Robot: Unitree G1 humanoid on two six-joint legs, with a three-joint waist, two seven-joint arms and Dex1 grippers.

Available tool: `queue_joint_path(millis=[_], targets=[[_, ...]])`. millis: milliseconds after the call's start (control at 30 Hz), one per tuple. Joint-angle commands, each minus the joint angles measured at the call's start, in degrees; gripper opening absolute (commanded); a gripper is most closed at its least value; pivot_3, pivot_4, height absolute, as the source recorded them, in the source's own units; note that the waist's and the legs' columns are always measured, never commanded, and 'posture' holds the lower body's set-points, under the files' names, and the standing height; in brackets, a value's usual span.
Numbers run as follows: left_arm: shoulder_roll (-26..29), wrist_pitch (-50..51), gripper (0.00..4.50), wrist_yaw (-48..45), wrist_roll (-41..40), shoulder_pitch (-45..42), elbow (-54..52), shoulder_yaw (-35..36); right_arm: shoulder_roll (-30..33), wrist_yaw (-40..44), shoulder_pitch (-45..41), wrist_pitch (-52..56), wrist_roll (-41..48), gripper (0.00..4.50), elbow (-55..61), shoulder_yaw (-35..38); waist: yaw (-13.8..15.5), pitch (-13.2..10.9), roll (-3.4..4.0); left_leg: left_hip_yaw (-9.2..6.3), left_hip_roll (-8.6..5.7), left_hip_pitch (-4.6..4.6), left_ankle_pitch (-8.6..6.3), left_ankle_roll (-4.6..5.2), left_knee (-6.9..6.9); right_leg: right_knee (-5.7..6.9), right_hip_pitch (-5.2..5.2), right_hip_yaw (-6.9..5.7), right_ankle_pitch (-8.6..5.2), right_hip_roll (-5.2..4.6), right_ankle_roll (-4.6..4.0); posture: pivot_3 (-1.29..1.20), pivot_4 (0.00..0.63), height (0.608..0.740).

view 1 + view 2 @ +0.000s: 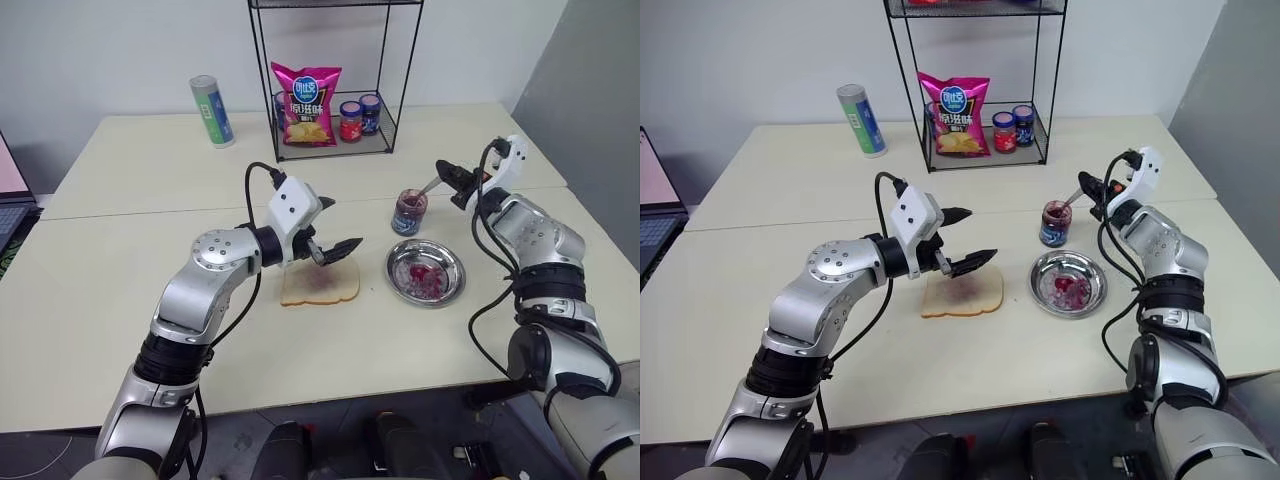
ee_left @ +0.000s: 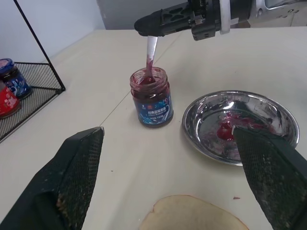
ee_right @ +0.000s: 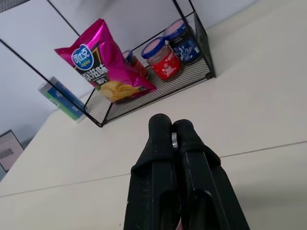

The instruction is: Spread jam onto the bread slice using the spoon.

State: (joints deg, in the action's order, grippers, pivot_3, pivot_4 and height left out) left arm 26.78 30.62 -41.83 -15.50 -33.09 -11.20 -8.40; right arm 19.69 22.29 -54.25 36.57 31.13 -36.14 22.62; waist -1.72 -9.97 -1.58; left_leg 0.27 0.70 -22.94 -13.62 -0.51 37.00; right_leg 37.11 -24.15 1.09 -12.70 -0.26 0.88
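The bread slice [image 1: 320, 287] lies flat on the table with a faint purple-red smear at its middle. Just above its far edge hovers my left gripper [image 1: 343, 224], open and holding nothing. To the right, an open jar [image 1: 409, 212] holds dark red jam [image 2: 146, 82]. The spoon [image 2: 150, 51] stands tilted with its bowl inside that jar. My right gripper [image 1: 445, 170] is shut on the spoon's handle, above and right of the jar. More jam [image 1: 422, 278] lies in blobs on the round metal plate [image 1: 396, 262] in front of the jar.
A black wire rack [image 1: 385, 150] at the back holds a pink chip bag [image 1: 308, 105] and lidded jars [image 1: 351, 121]. A green-blue can [image 1: 212, 110] stands back left. A laptop [image 1: 10, 205] sits at the left edge.
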Motion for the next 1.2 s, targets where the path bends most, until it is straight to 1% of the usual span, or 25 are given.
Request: queue_joint_path(millis=[33, 133, 233, 600, 733, 767, 867, 1000, 1100, 1200], targets=[[0.0, -1.3, 4.5, 0.2, 0.0, -0.8, -1.1, 1.0, 0.8, -2.4, -1.9, 1.8, 3.4, 0.04, 3.4, 3.5, 0.0, 0.0, 0.0, -0.01, 0.0, 0.0, 0.0, 0.0, 0.0, 0.0, 0.0, 0.0, 0.0, 0.0, 0.0, 0.0, 0.15, 0.74], [0.0, -1.5, 4.5, 0.0, 0.0, -0.9, -0.9, 1.0, 1.0, -3.3, -1.6, 2.6, 4.2, 0.04, 3.6, 4.3, 0.0, 0.0, 0.0, 0.0, 0.0, -0.01, 0.0, 0.0, 0.0, -0.01, 0.0, 0.0, 0.0, 0.0, 0.0, 0.0, 0.15, 0.74], [-0.1, -1.7, 4.5, -0.1, 0.1, -1.2, -0.5, 1.0, 1.0, -5.0, -1.4, 4.0, 6.1, 0.04, 3.2, 6.9, 0.0, 0.0, 0.0, 0.01, 0.0, -0.01, 0.0, 0.0, 0.0, -0.01, 0.0, 0.0, 0.0, 0.0, 0.0, 0.0, 0.15, 0.74], [0.2, -2.8, 4.5, -0.8, 0.2, -2.1, 1.1, 1.1, -0.6, -15.6, -3.0, 8.5, 16.1, 0.04, 1.2, 18.0, 0.0, 0.0, 0.0, 0.0, 0.0, -0.02, 0.0, 0.0, -0.01, -0.01, 0.0, 0.0, -0.01, 0.01, 0.01, 0.0, 0.15, 0.74], [0.9, -3.6, 4.5, -0.9, 0.4, -1.9, 1.7, 1.8, -1.8, -19.2, -4.0, 10.3, 21.6, 0.04, 2.0, 22.0, 0.0, 0.0, 0.0, 0.03, 0.0, -0.02, 0.0, 0.0, -0.01, -0.03, 0.0, 0.0, 0.0, 0.01, 0.01, 0.0, 0.15, 0.74], [1.1, -3.8, 4.5, -1.0, 0.3, -1.8, 1.7, 2.0, -2.2, -19.7, -4.1, 10.9, 22.3, 0.04, 2.8, 22.0, -0.1, 0.0, 0.0, 0.04, 0.0, -0.02, 0.0, 0.0, -0.01, -0.03, 0.0, 0.0, -0.01, 0.01, 0.01, 0.0, 0.15, 0.74], [2.5, -3.6, 4.5, -1.0, -0.6, 1.3, -1.1, 3.8, -5.0, -20.3, -4.3, 15.1, 25.4, 0.04, 10.6, 18.8, -0.2, 0.0, 0.03, 0.04, 0.02, -0.01, 0.0, 0.01, -0.02, -0.01, -0.02, 0.01, -0.01, 0.03, 0.01, 0.0, 0.15, 0.74], [4.0, -3.1, 4.5, 0.1, -1.0, 5.2, -4.3, 6.7, -8.8, -22.6, -3.7, 17.3, 27.3, 0.04, 17.5, 15.5, -0.5, 0.0, 0.07, -0.06, 0.09, -0.02, 0.0, 0.01, -0.08, 0.02, -0.06, 0.03, -0.01, 0.08, 0.0, 0.0, 0.15, 0.74], [5.4, 0.4, 4.5, 1.3, -4.0, 11.6, -11.2, 11.1, -13.4, -23.1, -2.1, 19.4, 27.7, 0.04, 24.2, 9.7, -0.5, 0.0, 0.09, -0.11, 0.11, -0.05, -0.01, 0.01, -0.08, 0.01, -0.07, 0.02, -0.01, 0.07, 0.0, 0.0, 0.15, 0.74], [7.2, 3.4, 4.5, 2.3, -5.7, 18.1, -17.1, 15.2, -16.5, -22.5, -0.2, 20.6, 27.4, 0.04, 29.3, 4.5, -0.5, -0.1, 0.1, -0.13, 0.13, -0.06, -0.01, 0.01, -0.08, 0.0, -0.08, 0.01, -0.01, 0.05, -0.01, 0.0, 0.15, 0.74]])
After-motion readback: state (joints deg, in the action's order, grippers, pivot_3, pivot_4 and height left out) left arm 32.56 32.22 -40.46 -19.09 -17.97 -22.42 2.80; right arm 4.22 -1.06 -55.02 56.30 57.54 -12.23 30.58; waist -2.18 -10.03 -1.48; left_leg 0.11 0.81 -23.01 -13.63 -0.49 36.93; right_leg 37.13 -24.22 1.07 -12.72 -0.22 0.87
